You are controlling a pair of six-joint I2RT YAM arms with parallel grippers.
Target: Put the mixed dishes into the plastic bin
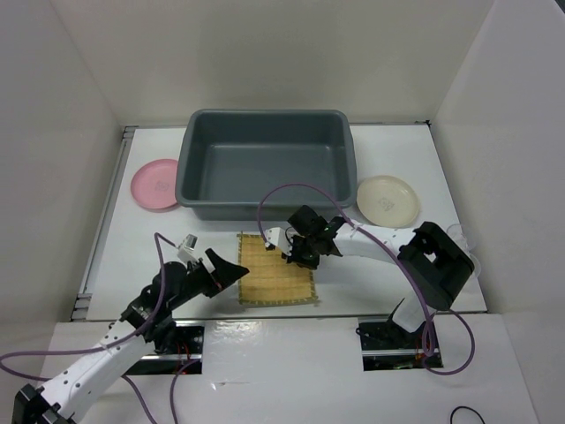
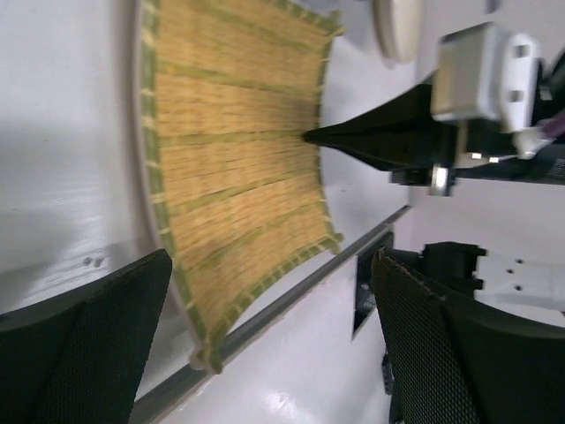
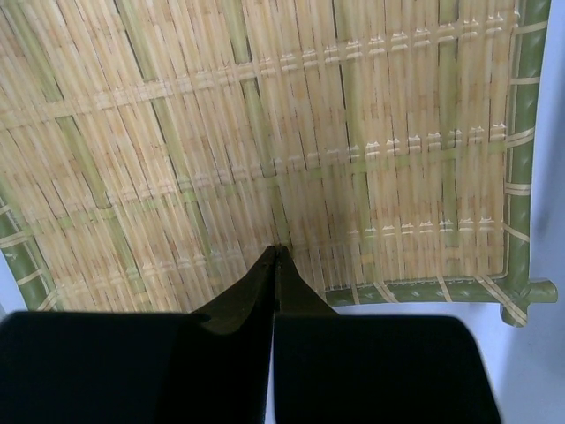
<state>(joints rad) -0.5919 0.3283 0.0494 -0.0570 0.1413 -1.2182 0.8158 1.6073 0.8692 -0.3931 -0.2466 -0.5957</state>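
Now: bamboo mat [image 1: 275, 269] lies flat on table [image 1: 397, 265], just in front of plastic bin [image 1: 265, 210], between both arms. We see it near square, no clear long axis; sides slightly skewed against bin's front wall, one edge facing bin. Right claw [image 3: 275, 256] fully closed, tips together on mat near its right edge; we cannot tell whether it pinches anything. Left claw [image 2: 269, 265] spread wide, empty, by mat's left side. Pink plate [image 1: 155, 184] left of bin, cream plate [image 1: 387, 199] right, both on table.

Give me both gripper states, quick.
Left gripper: jaws open, empty.
Right gripper: jaws shut, tip over the square yellow-tan bamboo mat, not pinching it.
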